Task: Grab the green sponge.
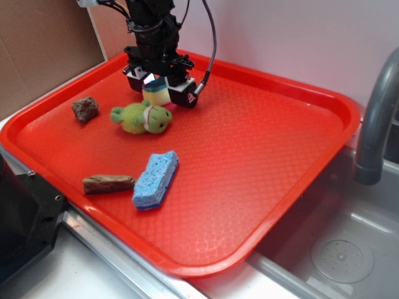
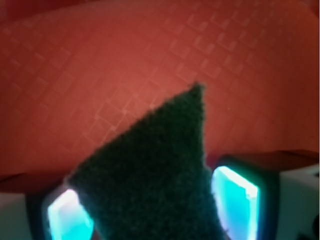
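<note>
Looking from front edge of red tray [image 1: 262,205]: blue sponge [image 1: 155,179], porous rectangular block, lying beside brown stick-like lump [image 1: 108,183]. Further in, fuzzy light green plush turtle [image 1: 142,117]; left of it, rough brownish chunk [image 1: 85,108]. At far side, gripper [image 1: 159,87] has jaws open around green sponge [image 2: 155,175], wedge-shaped, yellow foam under dark scouring layer. Wrist view: coarse green fibre between glowing pads [image 2: 234,192]. Grab not made yet; whether sponge is off tray, can't tell. Tray plastic, waffle-textured. Grey faucet [image 1: 377,118] over metal sink at right.
</note>
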`<state>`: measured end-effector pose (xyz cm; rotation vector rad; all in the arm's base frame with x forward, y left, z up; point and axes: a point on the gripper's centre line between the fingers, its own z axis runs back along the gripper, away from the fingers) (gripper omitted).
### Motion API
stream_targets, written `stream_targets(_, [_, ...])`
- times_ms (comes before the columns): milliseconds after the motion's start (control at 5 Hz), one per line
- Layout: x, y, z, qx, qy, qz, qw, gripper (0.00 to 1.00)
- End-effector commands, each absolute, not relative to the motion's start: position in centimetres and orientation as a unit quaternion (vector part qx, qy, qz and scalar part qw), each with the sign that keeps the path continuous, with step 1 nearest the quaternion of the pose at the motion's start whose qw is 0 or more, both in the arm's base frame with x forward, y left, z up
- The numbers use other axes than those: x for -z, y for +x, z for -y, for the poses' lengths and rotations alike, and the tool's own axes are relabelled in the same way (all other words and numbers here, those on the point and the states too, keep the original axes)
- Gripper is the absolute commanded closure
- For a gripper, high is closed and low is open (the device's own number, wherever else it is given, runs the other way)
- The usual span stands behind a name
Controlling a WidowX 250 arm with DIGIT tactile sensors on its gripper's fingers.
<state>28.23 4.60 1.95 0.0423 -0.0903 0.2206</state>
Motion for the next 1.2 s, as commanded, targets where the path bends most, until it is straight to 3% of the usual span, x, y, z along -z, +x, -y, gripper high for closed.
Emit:
stream_targets(0, [-5.6, 28.2, -4.9, -0.101, 0.024, 0.062, 0.993, 1.0])
stream_targets(200, [-8.6, 27.5, -4.0, -0.094, 0.022, 0.06, 0.994, 1.0])
stream_targets(400, [-12.5, 26.4, -1.4, -0.075, -0.016, 0.069, 0.995, 1.0])
stream_targets(600, [-16.1, 24.2, 0.7, -0.051, -0.034, 0.091, 0.994, 1.0])
stream_targets(800, [-18.4, 20.8, 1.2, -0.07, -0.049, 0.105, 0.991, 1.0])
stream_targets(1000, [-19.0, 18.5, 1.5, -0.089, -0.065, 0.104, 0.989, 1.0])
